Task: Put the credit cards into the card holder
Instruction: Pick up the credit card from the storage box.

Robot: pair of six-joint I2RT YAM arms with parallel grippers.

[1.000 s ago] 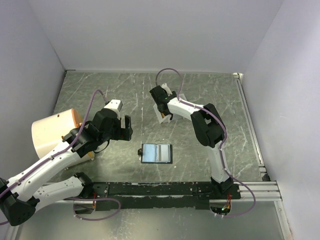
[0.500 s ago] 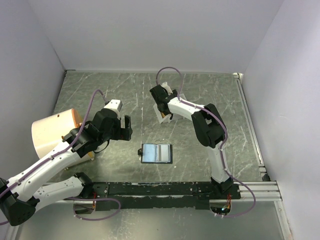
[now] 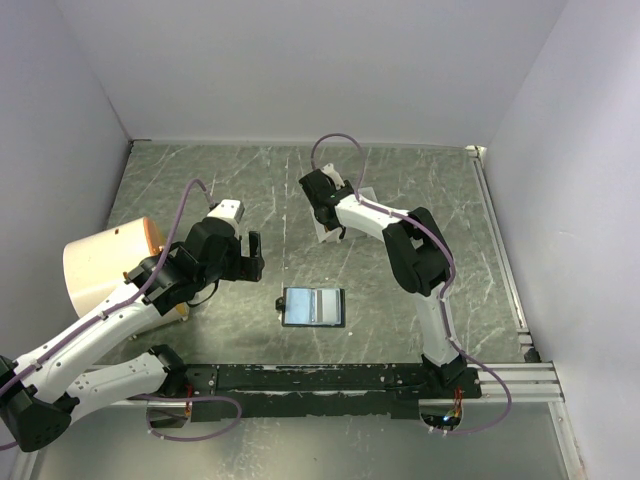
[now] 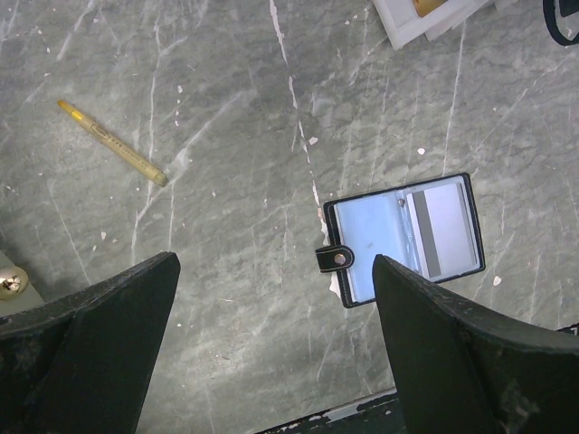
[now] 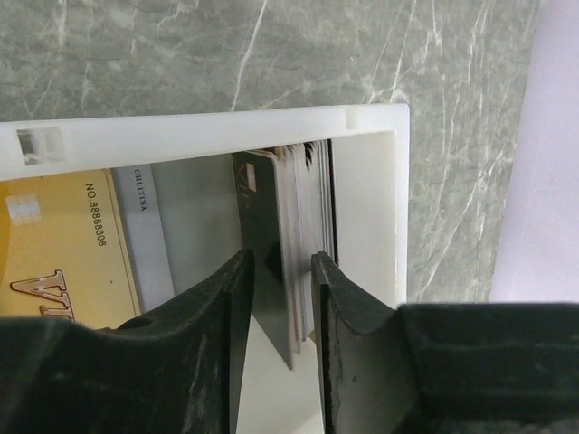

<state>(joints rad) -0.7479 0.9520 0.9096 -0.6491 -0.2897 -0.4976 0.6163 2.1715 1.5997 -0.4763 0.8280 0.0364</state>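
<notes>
The card holder [image 3: 314, 307] lies open on the table, its pale blue inside up, with a grey card in its right pocket [image 4: 403, 237]. My right gripper [image 3: 322, 215] reaches into a white box [image 5: 208, 127] at the back. Its jaws [image 5: 282, 258] are part open around a bundle of credit cards [image 5: 289, 199] standing on edge, a dark one on the left. A gold card [image 5: 63, 244] lies flat in the box beside them. My left gripper [image 3: 257, 255] hovers wide open and empty to the left of the card holder [image 4: 274, 262].
A yellow pen [image 4: 113, 143] lies on the table to the left. A tan cylinder [image 3: 105, 260] stands by the left wall. The black mounting rail [image 3: 330, 380] runs along the near edge. The white box [image 4: 407, 27] shows at the top of the left wrist view.
The right gripper has shifted slightly inside the white box and its jaws have narrowed around the standing cards. The left arm has not moved.
</notes>
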